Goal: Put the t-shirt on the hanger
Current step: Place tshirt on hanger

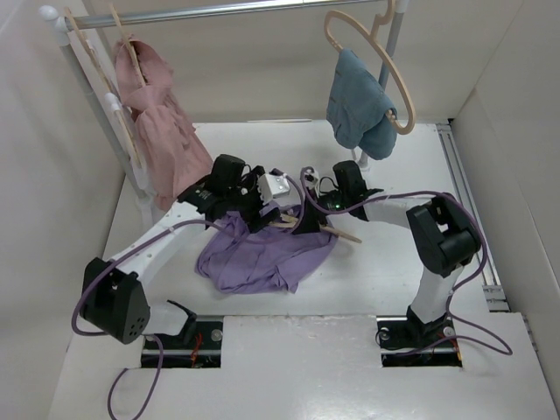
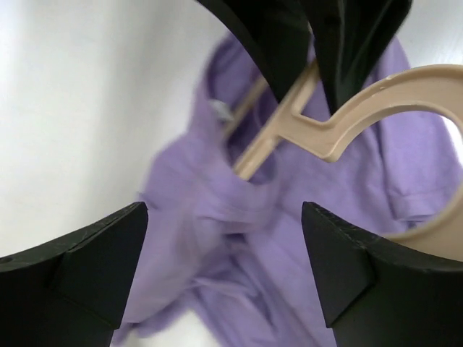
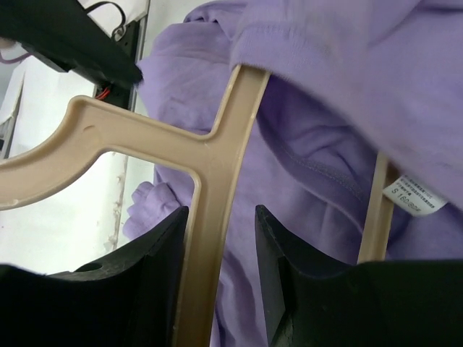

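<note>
Two grippers at hanger [image 3: 217, 144]. Right gripper [image 3: 221, 217] clamped on hanger stem to steady it; left gripper [image 2: 224, 210] spread empty above hanger, likely to tug t-shirt [image 1: 262, 258], crumpled beneath hanger with collar partly threaded.

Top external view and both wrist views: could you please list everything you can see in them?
t-shirt: one, lavender purple, crumpled on the table between the arms.
hanger: one, pale beige, partly inside the t-shirt's neck.
pink garment: one, dusty pink, hung at the rail's left end.
blue garment: one, blue-grey, hung towards the rail's right end.
other hangers: two, pale beige, on the rail, bearing those garments.
rail: one, silver, along the far side.
table: one, white.
left gripper: one, black, open above the t-shirt.
right gripper: one, black, shut on the hanger.
</note>
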{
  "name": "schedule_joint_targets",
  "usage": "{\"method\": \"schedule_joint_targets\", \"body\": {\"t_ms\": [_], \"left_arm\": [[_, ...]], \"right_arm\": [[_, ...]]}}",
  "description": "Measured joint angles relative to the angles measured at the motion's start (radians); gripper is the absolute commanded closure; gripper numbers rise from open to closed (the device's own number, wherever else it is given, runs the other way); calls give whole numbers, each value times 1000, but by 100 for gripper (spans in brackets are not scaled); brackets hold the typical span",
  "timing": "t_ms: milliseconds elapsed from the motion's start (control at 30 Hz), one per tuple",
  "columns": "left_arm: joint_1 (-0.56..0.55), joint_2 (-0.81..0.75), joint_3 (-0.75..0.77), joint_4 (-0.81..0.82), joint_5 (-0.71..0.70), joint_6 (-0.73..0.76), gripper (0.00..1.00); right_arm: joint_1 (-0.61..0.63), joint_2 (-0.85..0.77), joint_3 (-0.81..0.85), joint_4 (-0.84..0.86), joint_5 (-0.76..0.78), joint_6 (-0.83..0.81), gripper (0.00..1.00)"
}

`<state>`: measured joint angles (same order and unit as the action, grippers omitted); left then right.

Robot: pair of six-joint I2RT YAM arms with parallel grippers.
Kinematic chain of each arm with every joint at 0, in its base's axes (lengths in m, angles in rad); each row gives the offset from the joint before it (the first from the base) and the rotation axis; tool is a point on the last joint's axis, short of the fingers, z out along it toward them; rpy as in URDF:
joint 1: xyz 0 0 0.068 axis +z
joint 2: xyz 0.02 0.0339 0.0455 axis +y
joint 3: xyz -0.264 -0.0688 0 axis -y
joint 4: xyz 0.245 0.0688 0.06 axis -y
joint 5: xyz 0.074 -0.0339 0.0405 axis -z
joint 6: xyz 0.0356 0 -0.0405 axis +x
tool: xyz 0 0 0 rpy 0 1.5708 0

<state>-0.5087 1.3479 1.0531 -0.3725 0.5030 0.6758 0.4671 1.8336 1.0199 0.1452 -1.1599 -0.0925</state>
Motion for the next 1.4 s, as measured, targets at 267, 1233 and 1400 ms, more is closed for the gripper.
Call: {"method": "schedule_joint_targets", "body": {"t_ms": [267, 1233, 1400], "left_arm": [[0, -32, 0, 50, -22, 189, 10], [43, 251, 79, 69, 95, 677, 14], [53, 353, 209, 10, 156, 728, 69]], "right_arm": [[5, 0, 0, -1, 5, 0, 100], [6, 3, 2, -3, 28, 2, 100], [5, 7, 2, -24, 49, -7, 100]]}}
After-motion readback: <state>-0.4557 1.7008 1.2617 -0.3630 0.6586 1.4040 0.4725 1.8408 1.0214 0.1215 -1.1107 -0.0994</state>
